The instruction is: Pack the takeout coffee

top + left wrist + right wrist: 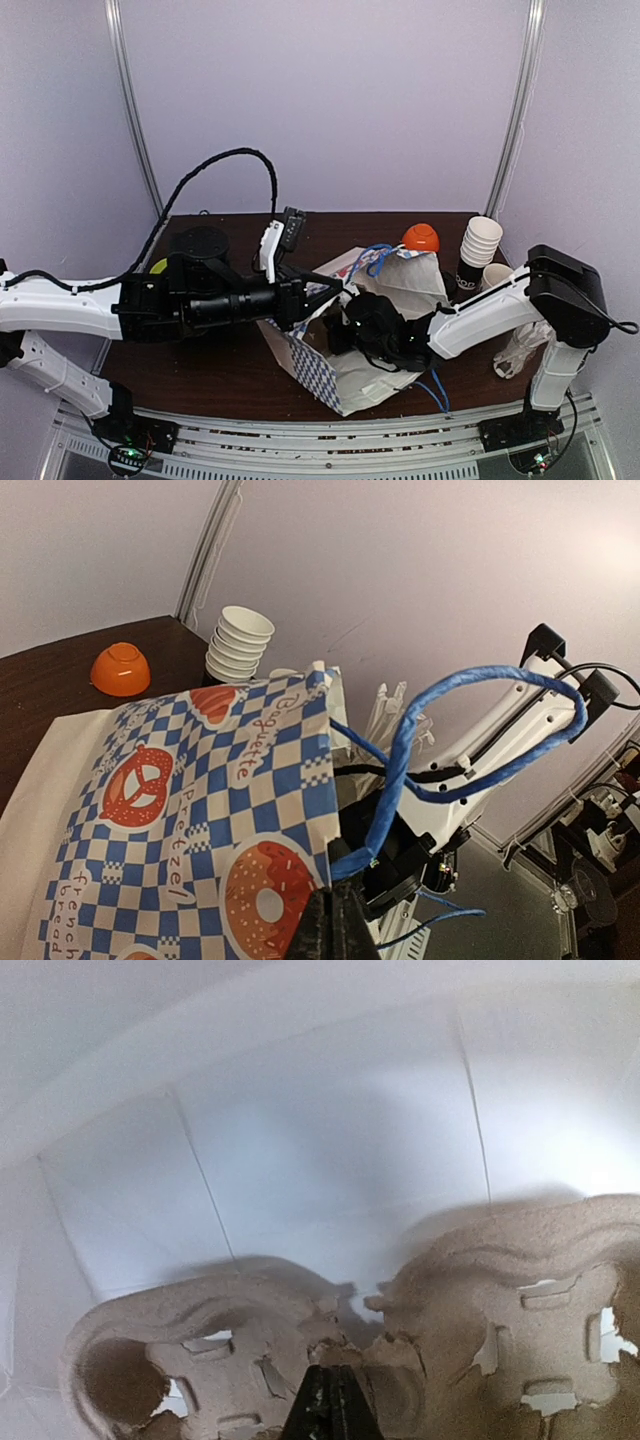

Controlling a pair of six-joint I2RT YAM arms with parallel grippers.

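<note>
A blue-checked paper bag (200,810) lies on the dark tabletop (200,370), its blue rope handle (420,740) looping up from the left end effector (335,925). Beyond the bag sit an orange bowl (120,668) and stacked paper cups (238,645). A pulp cup carrier (480,1310) sits right at the right end effector (330,1405).

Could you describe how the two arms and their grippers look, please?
The left arm and right arm have white links with black joints and wrists. A black sleeved cable loops off the left arm. The left gripper and right gripper are black, with narrow tapered fingers.
</note>
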